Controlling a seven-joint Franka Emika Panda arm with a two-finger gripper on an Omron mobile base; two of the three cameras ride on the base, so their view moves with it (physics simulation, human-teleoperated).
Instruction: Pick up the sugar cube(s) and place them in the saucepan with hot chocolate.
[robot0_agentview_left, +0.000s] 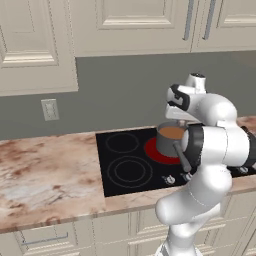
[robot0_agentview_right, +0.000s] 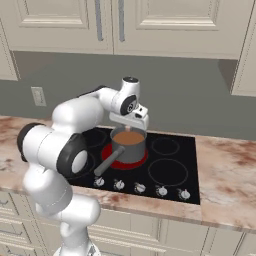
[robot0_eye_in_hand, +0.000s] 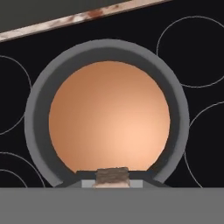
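Saucepan — a small grey cylindrical metal pot with one long straight grey handle — stands on the glowing red burner ring of a black glass cooktop set in a mottled pink-and-cream stone counter. In the right base view its handle points toward seven o'clock, at the row of control knobs. Smooth, opaque light-brown hot chocolate fills the pot nearly to the rim. The white arm's two-finger gripper hangs directly above the pot, pointing straight down. In the hand view, the round brown surface lies dead ahead, and at six o'clock a small brownish, rough-textured block sits pinched between the nearly closed fingertips — by the look of it, the sugar cube, though it is too small to be sure. The relation that matters: the liquid lies straight below the claw, well inside the rim, so a release here would likely drop the cube into the chocolate rather than onto the cooktop.
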